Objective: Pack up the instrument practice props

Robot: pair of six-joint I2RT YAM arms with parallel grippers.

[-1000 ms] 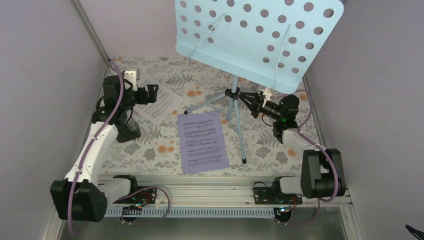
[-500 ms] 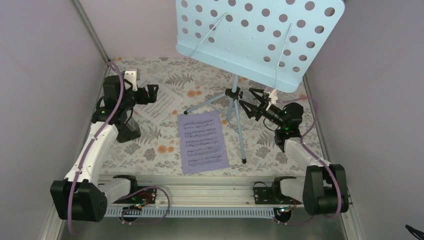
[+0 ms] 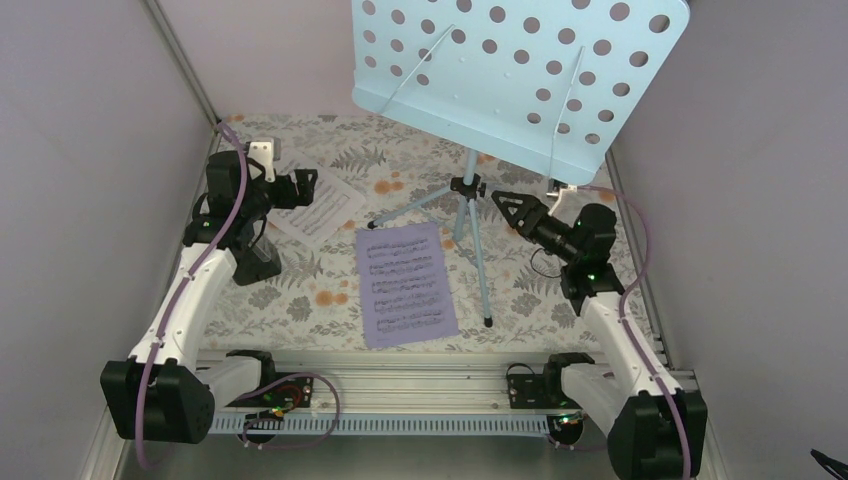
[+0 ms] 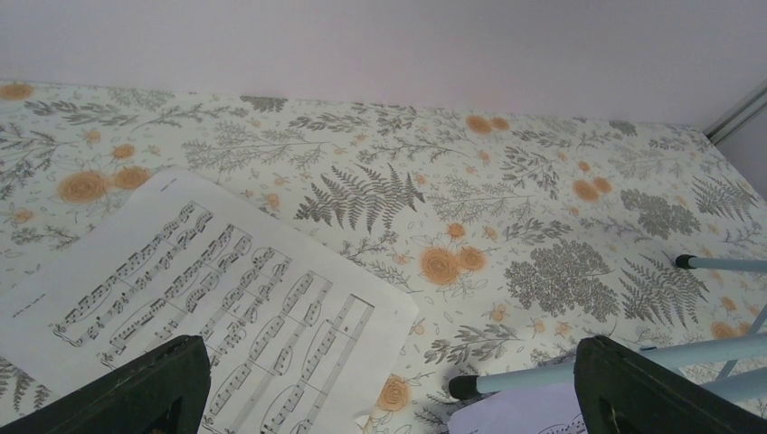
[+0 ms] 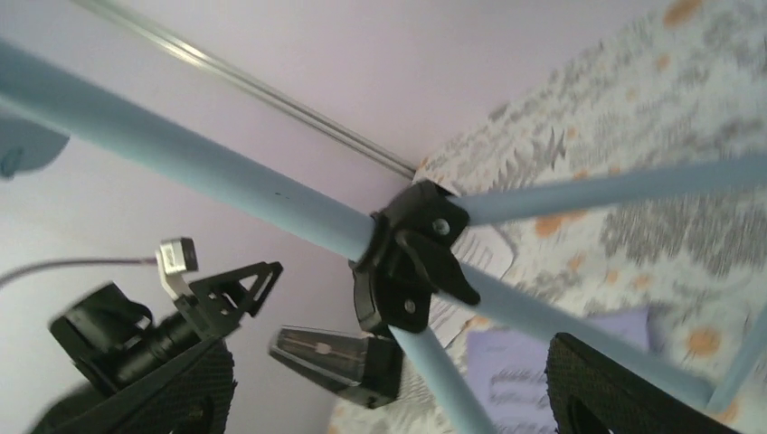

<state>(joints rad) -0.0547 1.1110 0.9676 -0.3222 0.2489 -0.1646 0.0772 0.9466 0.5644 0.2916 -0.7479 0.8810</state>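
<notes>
Nearest the arm bases, the lavender sheet of printed music [image 3: 405, 283] lies flat on the floral tablecloth [image 3: 320, 300]. Nothing touches it, and it sits midway between the two arms, so either could likely reach it. Just to its right is one foot of the light blue tripod music stand [image 3: 480, 128]. The stand is upright with its legs spread and its hole-dotted tray tilted open high at the back, so none of it is folded yet.

Further in on the left, the small black wedge-shaped box [image 3: 260, 265] stands on the cloth under the left arm's forearm, partly hidden by it. On the right, the right gripper [image 3: 500, 202] points at the black hub [image 3: 466, 187] where the three legs join the pole. Its wrist camera shows both fingers [image 5: 172, 398] spread wide with the hub framed between them but ahead of them and not touched. I'd say it is lined up there because the hub is the firmest place to hold, and likely the part that lets the legs fold in.

Beyond the box, the left gripper [image 3: 305, 187] hangs high over a white sheet of music [image 4: 226, 289]. Its fingers are wide apart and hold nothing, perhaps ready to take that page.
</notes>
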